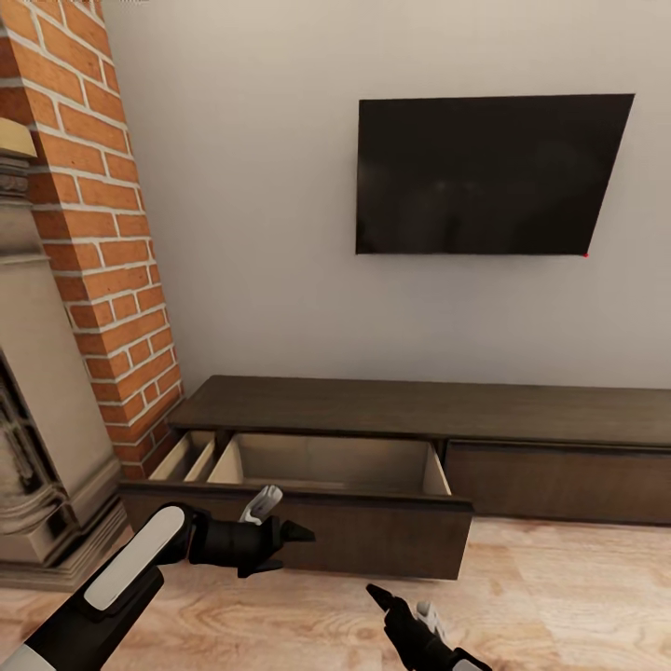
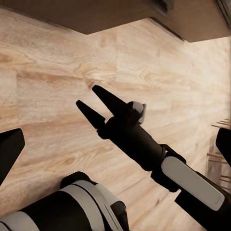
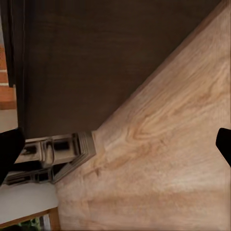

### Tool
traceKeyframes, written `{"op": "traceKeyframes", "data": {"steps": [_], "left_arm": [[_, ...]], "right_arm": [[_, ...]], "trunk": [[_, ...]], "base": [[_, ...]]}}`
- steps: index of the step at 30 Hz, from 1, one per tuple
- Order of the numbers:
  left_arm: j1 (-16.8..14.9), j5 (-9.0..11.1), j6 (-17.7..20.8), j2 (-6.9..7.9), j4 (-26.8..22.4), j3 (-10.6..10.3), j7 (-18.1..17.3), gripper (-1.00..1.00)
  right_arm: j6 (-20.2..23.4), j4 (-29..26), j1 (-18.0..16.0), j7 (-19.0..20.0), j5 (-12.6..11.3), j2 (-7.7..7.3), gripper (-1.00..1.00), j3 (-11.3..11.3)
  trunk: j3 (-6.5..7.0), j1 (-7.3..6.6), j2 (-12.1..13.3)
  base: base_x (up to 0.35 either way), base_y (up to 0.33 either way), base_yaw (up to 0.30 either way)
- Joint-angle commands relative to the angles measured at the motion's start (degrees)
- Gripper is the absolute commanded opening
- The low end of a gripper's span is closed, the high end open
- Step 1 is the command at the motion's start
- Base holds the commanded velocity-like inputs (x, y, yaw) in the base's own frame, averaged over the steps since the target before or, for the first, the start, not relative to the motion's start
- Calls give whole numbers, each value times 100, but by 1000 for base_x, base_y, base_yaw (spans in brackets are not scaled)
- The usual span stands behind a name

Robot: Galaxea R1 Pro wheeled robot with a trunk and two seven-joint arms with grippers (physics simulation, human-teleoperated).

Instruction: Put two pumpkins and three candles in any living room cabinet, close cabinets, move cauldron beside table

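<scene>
Cabinet (image 1: 419, 410): against wall under television (image 1: 489, 175); left drawer (image 1: 308, 508) pulled out, pale inside. Left gripper (image 1: 280, 540): before drawer front, fingers spread, holding nothing. Right gripper (image 1: 387, 601): lower, fingers spread.

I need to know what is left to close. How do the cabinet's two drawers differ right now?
The left drawer is pulled out, its pale inside showing nothing in it; the right drawer sits shut, flush under the cabinet top. Both have dark-brown, handleless fronts.
</scene>
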Motion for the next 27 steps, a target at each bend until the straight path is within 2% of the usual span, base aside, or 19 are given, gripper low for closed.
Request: {"op": "traceKeyframes", "data": {"steps": [1,4,9,13,27], "left_arm": [[-5,58,-4,4,-5,-8,56,100],[-6,58,-4,4,-5,-8,56,100],[-5,58,-4,4,-5,-8,56,100],[-5,58,-4,4,-5,-8,56,100],[-4,48,-4,8,-5,-8,59,100]], "right_arm": [[30,6,-4,34,-31,-2,100,32],[23,7,-4,11,156,11,100,43],[-18,15,-4,21,727,-3,100,33],[-100,6,-4,44,841,11,100,35],[-139,-1,-4,-4,866,27,100,46]], "trunk": [[12,-24,39],[66,-90,159],[156,-199,360],[228,-287,520],[479,-595,1082]], "base": [[0,0,0],[0,0,0],[0,0,0],[0,0,0],[0,0,4]]}}
